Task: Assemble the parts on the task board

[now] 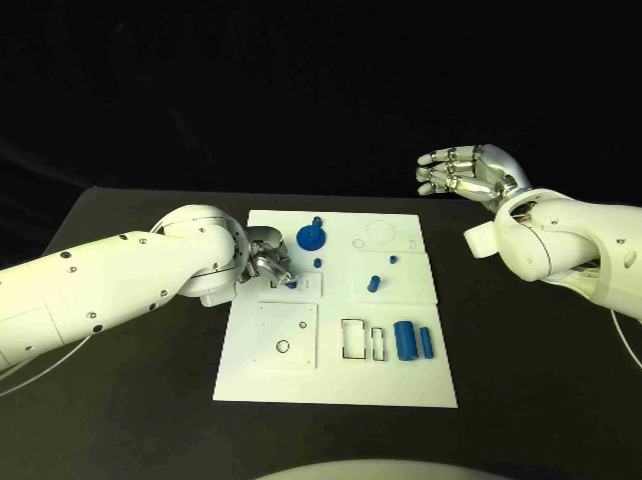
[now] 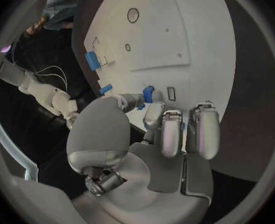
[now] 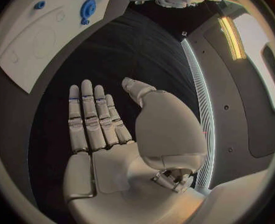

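The left hand [image 1: 268, 262] pinched a small blue part [image 2: 148, 94] above the task board [image 1: 336, 390], at about nine o'clock on the white plate. From where I stood, the part could have slipped or tilted if the fingers pressed off-line from its slot. The right hand [image 1: 470, 172] hung open off the board's two o'clock corner, holding nothing. A blue cylinder [image 1: 406, 341] and a blue disc [image 1: 311, 238] lay loose on the board.

Black table [image 1: 134, 400], matte, bearing the work area; its far edge meets a dark backdrop [image 1: 264, 90]. Thin white cables [image 1: 641, 335] trail over the tabletop near its left and right sides.
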Tool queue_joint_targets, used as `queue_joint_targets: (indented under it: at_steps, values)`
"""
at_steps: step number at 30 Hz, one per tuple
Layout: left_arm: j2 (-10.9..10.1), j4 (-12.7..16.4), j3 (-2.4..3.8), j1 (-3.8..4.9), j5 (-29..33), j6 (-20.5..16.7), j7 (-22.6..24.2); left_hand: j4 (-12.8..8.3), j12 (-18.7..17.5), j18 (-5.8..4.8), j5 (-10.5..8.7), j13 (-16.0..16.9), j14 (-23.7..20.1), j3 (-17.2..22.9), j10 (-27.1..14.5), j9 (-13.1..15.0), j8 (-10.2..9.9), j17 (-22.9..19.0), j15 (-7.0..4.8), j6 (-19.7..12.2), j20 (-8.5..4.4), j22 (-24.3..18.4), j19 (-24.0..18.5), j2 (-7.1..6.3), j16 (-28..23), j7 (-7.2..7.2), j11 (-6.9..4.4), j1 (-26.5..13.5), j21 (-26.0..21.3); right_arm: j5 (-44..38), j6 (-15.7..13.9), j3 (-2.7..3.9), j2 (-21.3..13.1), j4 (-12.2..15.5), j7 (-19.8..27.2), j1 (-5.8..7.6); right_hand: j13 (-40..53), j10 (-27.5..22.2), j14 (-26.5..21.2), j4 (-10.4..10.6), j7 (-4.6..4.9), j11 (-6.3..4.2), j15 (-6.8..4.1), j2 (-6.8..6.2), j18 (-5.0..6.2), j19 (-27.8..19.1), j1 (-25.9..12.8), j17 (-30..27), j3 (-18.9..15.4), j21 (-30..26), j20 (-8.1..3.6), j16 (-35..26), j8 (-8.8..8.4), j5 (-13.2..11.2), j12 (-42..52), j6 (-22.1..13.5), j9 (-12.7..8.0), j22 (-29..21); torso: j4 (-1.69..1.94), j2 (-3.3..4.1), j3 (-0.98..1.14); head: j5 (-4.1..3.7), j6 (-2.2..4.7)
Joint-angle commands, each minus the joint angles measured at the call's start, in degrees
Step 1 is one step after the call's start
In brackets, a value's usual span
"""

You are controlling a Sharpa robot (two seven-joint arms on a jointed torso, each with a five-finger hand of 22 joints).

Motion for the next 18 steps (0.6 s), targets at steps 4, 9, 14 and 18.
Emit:
queue_joint_targets:
  at_steps: [4, 9, 14, 18]
  values:
    - [0.49, -0.19, -0.02, -0.01, 0.53, 1.79, 0.23, -11.19, 0.62, -1.12, 0.74, 0.68, 6.08, 10.92, 0.75, 0.04, 0.36, 15.10, -0.48, 1.07, -0.24, 0.57, 1.56, 0.28, 0.19, -0.78, -0.06, -0.25, 0.31, -0.12, 1.00, 0.00, 0.10, -0.08, 0.61, -0.11, -0.05, -0.42, -0.24, 0.04, 3.49, 0.12, 0.07, -0.02, 0.74, 0.00, -0.66, -0.05, -0.46, -0.36, 0.41, -0.12, -0.26, 0.29, -0.31, -0.50, -0.05, -0.05, 0.02, 0.03, 0.00, 0.01, -0.13]
    - [0.94, -0.84, -0.03, -0.01, 1.05, 2.01, 0.17, -10.35, 0.73, -1.09, 0.83, 0.82, 6.08, 9.83, 1.25, 0.27, 0.73, 15.10, -0.66, 1.72, -0.34, 0.46, 1.54, 0.57, 0.19, -1.13, -0.31, -1.34, 0.24, -0.08, 1.00, -0.01, 0.14, -0.12, 0.62, -0.19, -0.05, -0.42, -0.24, 0.04, 3.49, 0.12, 0.07, -0.02, 0.74, 0.00, -0.66, -0.05, -0.46, -0.36, 0.41, -0.12, -0.26, 0.29, -0.31, -0.50, -0.05, -0.05, 0.01, 0.04, 0.01, 0.04, -0.20]
    - [1.50, -1.63, -0.05, -0.02, 1.28, 2.35, 0.10, -9.73, 0.74, -1.08, 0.67, 0.91, 6.08, 9.15, 1.43, 0.46, 0.96, 15.10, -0.81, 2.04, -0.47, 0.44, 1.55, 1.04, 0.19, -1.37, -0.49, -1.89, 0.21, -0.06, 1.05, -0.01, 0.13, -0.13, 0.56, -0.22, -0.05, -0.42, -0.24, 0.04, 3.49, 0.12, 0.07, -0.02, 0.74, 0.00, -0.66, -0.05, -0.46, -0.36, 0.41, -0.12, -0.26, 0.29, -0.31, -0.50, -0.05, -0.05, -0.03, 0.03, -0.02, 0.00, -0.27]
    - [1.97, -2.32, -0.07, -0.04, 1.47, 2.88, 0.03, -9.11, 0.86, -1.06, 0.37, 1.17, 6.08, 8.01, 1.70, 0.79, 1.33, 15.10, -1.03, 2.47, -0.65, 0.32, 1.52, 1.33, 0.19, -1.69, -0.76, -2.48, 0.13, -0.05, 1.12, -0.01, 0.08, -0.13, 0.51, -0.23, -0.19, -0.46, -0.24, 0.05, 3.51, 0.15, 0.09, 0.03, 0.75, -0.01, -0.74, -0.13, -0.57, -0.47, 0.44, -0.24, -0.29, 0.31, -0.30, -0.51, -0.07, -0.22, -0.03, 0.03, -0.01, -0.04, -0.34]
